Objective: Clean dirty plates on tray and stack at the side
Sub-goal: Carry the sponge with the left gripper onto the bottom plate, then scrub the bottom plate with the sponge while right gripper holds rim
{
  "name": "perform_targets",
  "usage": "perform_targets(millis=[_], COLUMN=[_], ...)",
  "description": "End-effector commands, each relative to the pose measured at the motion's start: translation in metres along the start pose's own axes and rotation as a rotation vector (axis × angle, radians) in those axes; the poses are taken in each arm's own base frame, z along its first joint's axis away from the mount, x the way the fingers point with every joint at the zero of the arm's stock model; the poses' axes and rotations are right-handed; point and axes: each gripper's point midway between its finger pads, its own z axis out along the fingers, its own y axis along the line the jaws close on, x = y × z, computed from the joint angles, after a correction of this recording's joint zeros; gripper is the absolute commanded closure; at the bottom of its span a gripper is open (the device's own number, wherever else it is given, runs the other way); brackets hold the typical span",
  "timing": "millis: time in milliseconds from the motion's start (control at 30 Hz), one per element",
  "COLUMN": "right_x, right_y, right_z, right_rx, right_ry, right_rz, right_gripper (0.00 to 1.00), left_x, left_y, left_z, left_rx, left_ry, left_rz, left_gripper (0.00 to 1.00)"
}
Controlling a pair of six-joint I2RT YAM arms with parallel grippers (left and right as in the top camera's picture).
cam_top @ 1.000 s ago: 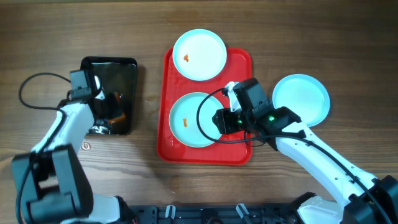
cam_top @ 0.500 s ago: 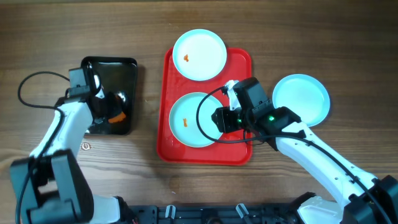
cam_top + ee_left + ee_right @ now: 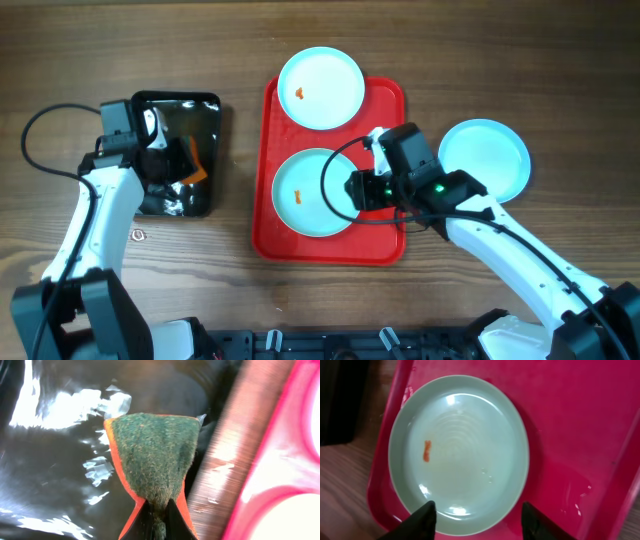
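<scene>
- The left pincer (image 3: 159, 522) is clamped on the narrow end of a sponge (image 3: 155, 455). The sponge's green scouring face is toward the wrist camera, with an orange layer showing along its edges.
- The sponge hangs over the wet, glossy black tray (image 3: 200, 110), near that tray's right side. Whether it touches the surface cannot be told.
- The right pincer (image 3: 480, 520) is spread wide and holds nothing. Its two dark fingertips (image 3: 425, 519) show either side of the near rim of the front plate (image 3: 460, 455).
- That front plate lies flat in the red tray (image 3: 385, 110), toward its left side, and carries a small orange-red speck (image 3: 426, 451).
- The far plate (image 3: 320, 88) sits at the tray's far end, overlapping the rim, with its own speck (image 3: 299, 94).
- The third plate (image 3: 484, 160) lies on the wooden bench (image 3: 500, 60), just right of the red tray, and looks clean.
</scene>
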Motion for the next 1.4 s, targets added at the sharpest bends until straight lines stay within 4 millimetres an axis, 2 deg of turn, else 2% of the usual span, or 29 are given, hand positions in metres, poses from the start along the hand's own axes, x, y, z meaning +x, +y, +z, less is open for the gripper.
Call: perform_targets(millis=[0,100,133,167,333,500,733,900,1033,1167,1367], right_x=[-0.009,-0.005,0.001,0.004,0.010,0.010,0.010,0.016,0.023,0.023,0.023], right_y=[-0.015,-0.020,-0.025,-0.026,-0.025,-0.030,-0.041,-0.047,-0.054,-0.062,-0.073], right_z=[0.000,0.012,0.023,0.028,0.051,0.064,0.068,0.077,0.081,0.079,0.073], right_rx=[0.035,0.042,0.052,0.055,0.018,0.026,0.080,0.099,0.130,0.187,0.261], right_ry=[-0.017,0.014,0.047,0.062,0.103,0.108,0.098,0.122,0.145,0.130,0.105], right_rz=[0.055,0.053,0.059,0.063,0.071,0.072,0.056,0.069,0.149,0.215,0.316], right_gripper=[0.55,0.59,0.62,0.64,0.69,0.72,0.73,0.86,0.95,0.96,0.96], left_x=[-0.019,-0.009,0.004,0.010,0.039,0.072,0.103,0.107,0.110,0.116,0.132], left_y=[-0.067,-0.095,-0.116,-0.125,-0.156,-0.173,-0.184,-0.184,-0.187,-0.192,-0.216], left_z=[-0.040,-0.041,-0.039,-0.037,-0.022,0.001,0.023,0.024,0.024,0.023,0.023], left_rx=[0.193,0.235,0.263,0.274,0.298,0.281,0.252,0.248,0.253,0.260,0.288], left_ry=[-0.092,-0.082,-0.053,-0.039,0.045,0.155,0.246,0.258,0.263,0.270,0.264], left_rz=[0.094,0.119,0.137,0.144,0.138,0.141,0.155,0.160,0.167,0.188,0.210], left_gripper=[0.96,0.96,0.96,0.96,0.96,0.96,0.96,0.96,0.96,0.96,0.96])
